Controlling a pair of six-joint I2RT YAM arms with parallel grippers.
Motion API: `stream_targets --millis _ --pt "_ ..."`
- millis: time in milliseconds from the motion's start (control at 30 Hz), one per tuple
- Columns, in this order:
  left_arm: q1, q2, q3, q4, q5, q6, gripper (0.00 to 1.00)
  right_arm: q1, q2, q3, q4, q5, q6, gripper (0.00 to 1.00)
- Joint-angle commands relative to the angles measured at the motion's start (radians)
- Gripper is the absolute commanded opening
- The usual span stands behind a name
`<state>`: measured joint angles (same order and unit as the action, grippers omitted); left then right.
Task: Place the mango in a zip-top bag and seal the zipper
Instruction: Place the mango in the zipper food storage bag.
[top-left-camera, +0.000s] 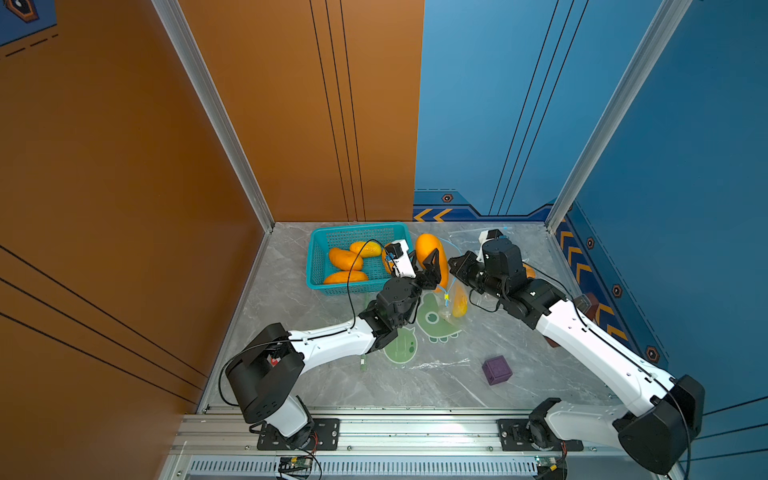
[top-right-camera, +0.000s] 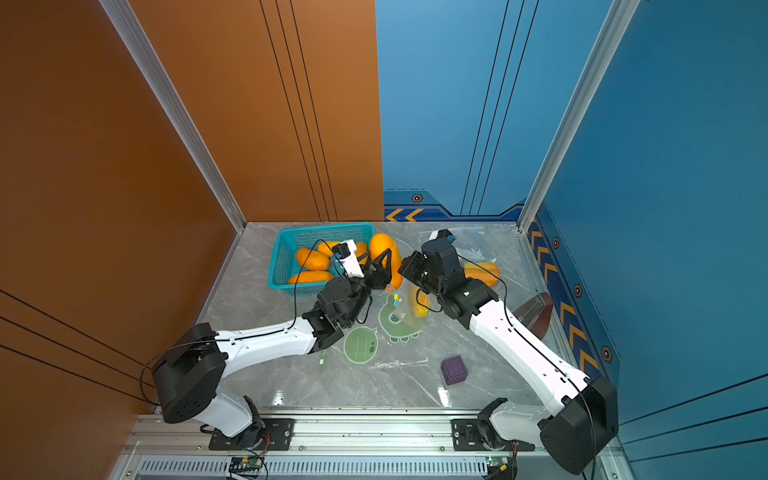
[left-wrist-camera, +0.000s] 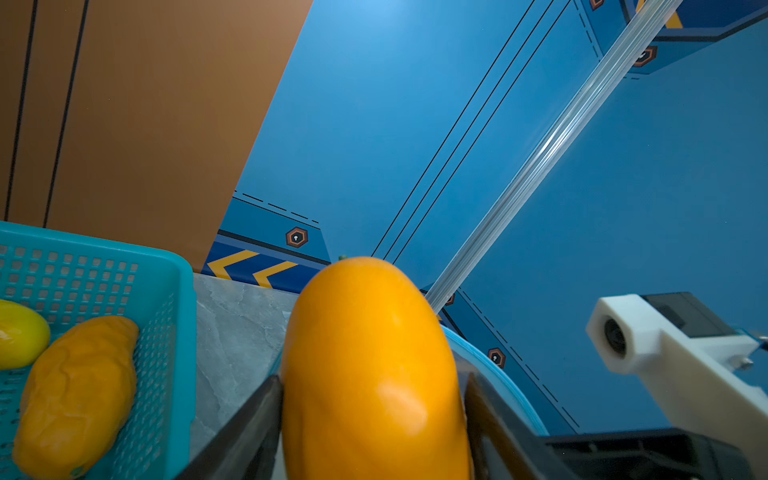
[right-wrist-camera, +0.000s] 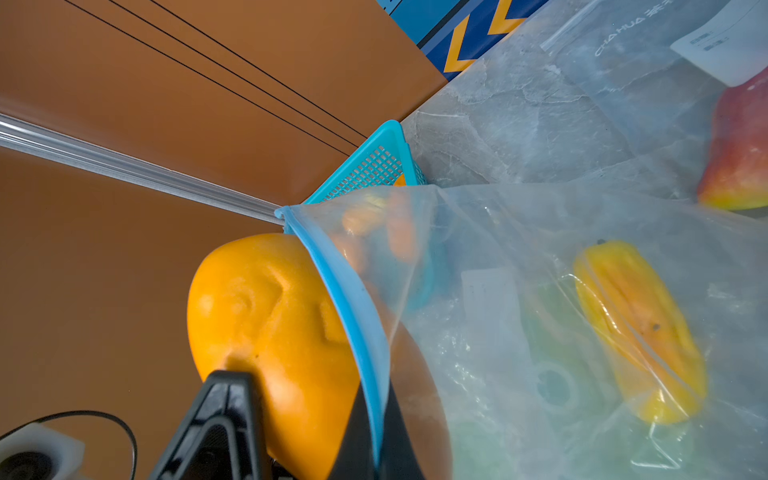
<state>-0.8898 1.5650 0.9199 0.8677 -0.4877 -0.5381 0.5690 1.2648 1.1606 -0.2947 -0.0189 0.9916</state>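
In both top views the mango hangs above the table, just beside the teal basket, at the basket's 3 o'clock. The left end effector grips its lower half. The mango's long axis runs from about 11 to 5 o'clock, with the far end toward the back wall. At its 3 o'clock, the right end effector pinches the zip-top bag at the mouth.

In the left wrist view, dark fingers lie against both flanks of the mango, and its green stem nub points away from the wrist. I cannot tell whether they press or only touch.

In the right wrist view, the right end effector is clamped narrow on the blue zipper rim. The mango straddles that rim, its lower part seemingly behind the plastic.

The step in hand appears to be insertion. The next move calls for sliding the mango lengthwise, lower end first, deeper into the bag, then letting go and running the zipper shut.
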Motion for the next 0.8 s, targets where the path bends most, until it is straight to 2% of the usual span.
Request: stream_targets --millis 0,67,300,533,633,767 --pt "-0.010 -0.046 -0.017 0.018 0.018 0.007 0.82 -0.007 0.001 0.019 0.003 0.031 -0.030 0.00" --pt "-0.010 -0.057 -0.026 0.018 0.016 0.011 0.85 -0.007 -0.001 0.018 -0.001 0.034 -0.031 0.00" --pt "-0.005 -0.101 -0.054 0.016 -0.010 0.031 0.85 -0.008 -0.009 0.019 -0.008 0.039 -0.039 0.00" --pt "0.041 -0.161 -0.122 -0.006 -0.102 0.091 0.90 -0.008 -0.010 0.016 -0.026 0.045 -0.055 0.00" --pt "0.087 -0.204 -0.151 -0.087 -0.109 0.082 0.90 -0.008 -0.012 0.016 -0.040 0.046 -0.063 0.00" --pt "0.183 -0.227 -0.082 -0.425 -0.074 0.027 0.90 -0.008 -0.011 0.017 -0.051 0.047 -0.070 0.00"
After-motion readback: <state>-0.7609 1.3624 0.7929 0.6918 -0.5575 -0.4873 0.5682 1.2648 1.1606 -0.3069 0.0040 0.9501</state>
